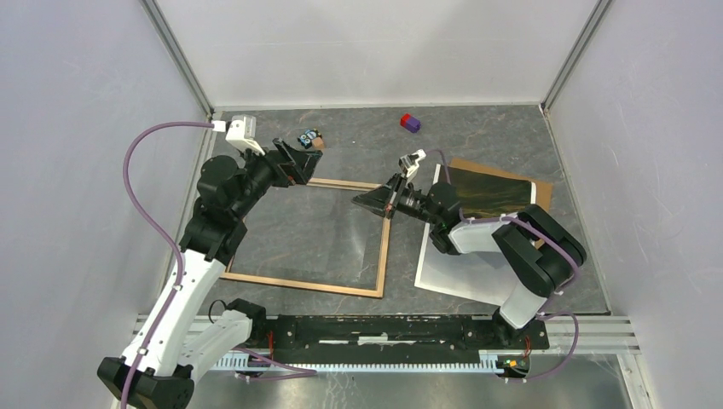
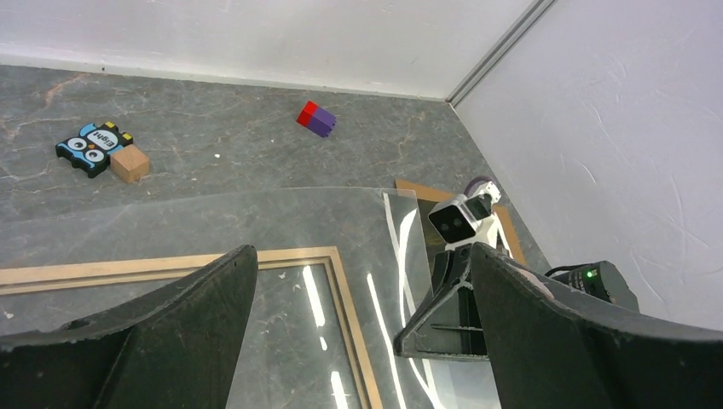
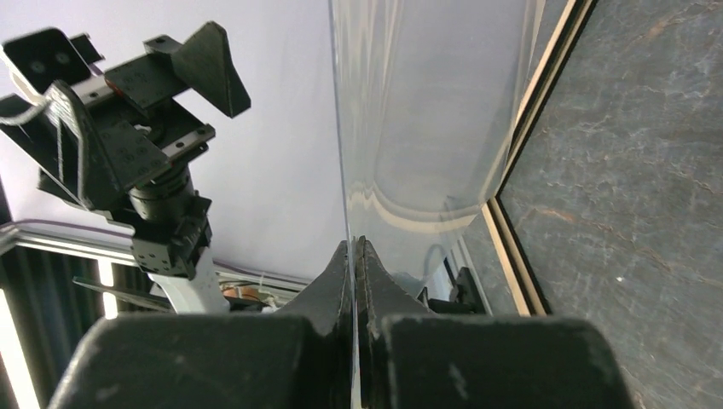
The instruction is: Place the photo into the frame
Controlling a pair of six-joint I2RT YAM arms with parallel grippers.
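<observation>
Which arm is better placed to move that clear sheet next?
Right. The right gripper is shut on the clear sheet at its edge. The left gripper is open, clamped on nothing, above the far side of the frame.

The frame (image 1: 303,285) lies left of the photo (image 1: 490,192), which rests on a board (image 1: 543,194); a pane (image 2: 256,221) hangs over the frame.

The right gripper (image 3: 354,249) pinches the near edge of a clear pane (image 3: 418,128), seen edge-on. Just right, the frame (image 3: 511,256) lies on the grey marbled tabletop (image 3: 631,170). The left gripper (image 3: 128,94) hangs upper left, jaws apart.
</observation>
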